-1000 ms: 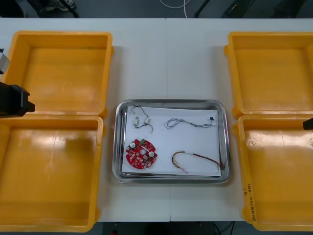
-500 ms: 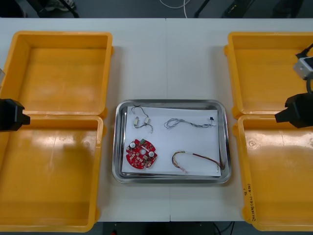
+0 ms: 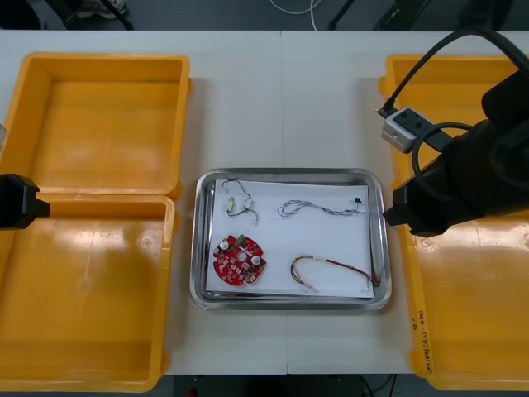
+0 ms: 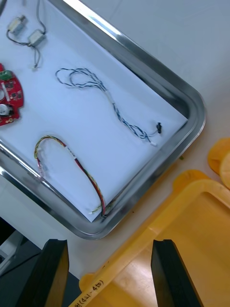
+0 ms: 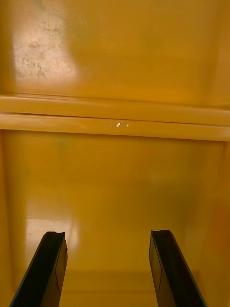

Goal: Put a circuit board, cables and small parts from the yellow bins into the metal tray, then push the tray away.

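R gripper [image 4: 110,247], jaws spread, is hovering beside loaded metal tray [image 4: 143,57], needing rim contact to push; L gripper [image 5: 108,237] idling, spread, over yellow bin [image 5: 115,182].

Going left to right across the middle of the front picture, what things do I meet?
Left gripper → left near yellow bin → metal tray's left rim → red circuit board → red and yellow cable → right gripper → right near yellow bin.

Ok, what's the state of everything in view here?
Tray: loaded, between the bins.
Board: flat in tray.
Blue-white cable: in tray.
Red-yellow cable: in tray.
Small parts: in tray.
Bins: empty as far as visible.
Right claw: open, by tray's right rim.
Left claw: open, over left bins.
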Controlling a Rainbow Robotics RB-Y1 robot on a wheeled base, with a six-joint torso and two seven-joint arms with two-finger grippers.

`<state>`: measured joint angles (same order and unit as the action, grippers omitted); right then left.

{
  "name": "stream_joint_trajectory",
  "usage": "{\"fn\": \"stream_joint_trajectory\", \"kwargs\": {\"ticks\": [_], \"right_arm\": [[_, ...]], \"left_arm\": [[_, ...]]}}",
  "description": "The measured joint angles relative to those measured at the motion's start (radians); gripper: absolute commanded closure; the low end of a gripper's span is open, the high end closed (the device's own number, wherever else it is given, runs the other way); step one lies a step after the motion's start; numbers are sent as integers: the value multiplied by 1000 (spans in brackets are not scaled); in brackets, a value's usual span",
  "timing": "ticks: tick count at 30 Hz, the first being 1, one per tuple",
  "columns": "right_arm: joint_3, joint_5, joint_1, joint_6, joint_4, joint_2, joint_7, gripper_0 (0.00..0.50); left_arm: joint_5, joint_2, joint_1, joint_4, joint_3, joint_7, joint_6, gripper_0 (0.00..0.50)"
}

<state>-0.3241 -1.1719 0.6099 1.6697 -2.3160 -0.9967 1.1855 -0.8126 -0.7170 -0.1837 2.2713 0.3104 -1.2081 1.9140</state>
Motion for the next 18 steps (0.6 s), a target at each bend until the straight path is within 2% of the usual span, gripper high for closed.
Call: {"fn": "stream_joint_trajectory", "kwargs": {"ticks": [10,18], "right_arm": [[-183,18,130,-19,-16,56,35,0],[-365,121,213,-56,-16,87,198,0]], "left_arm": [[0,0,3,1,1,0,0,0],[0,0,3,2,1,0,0,0]]}}
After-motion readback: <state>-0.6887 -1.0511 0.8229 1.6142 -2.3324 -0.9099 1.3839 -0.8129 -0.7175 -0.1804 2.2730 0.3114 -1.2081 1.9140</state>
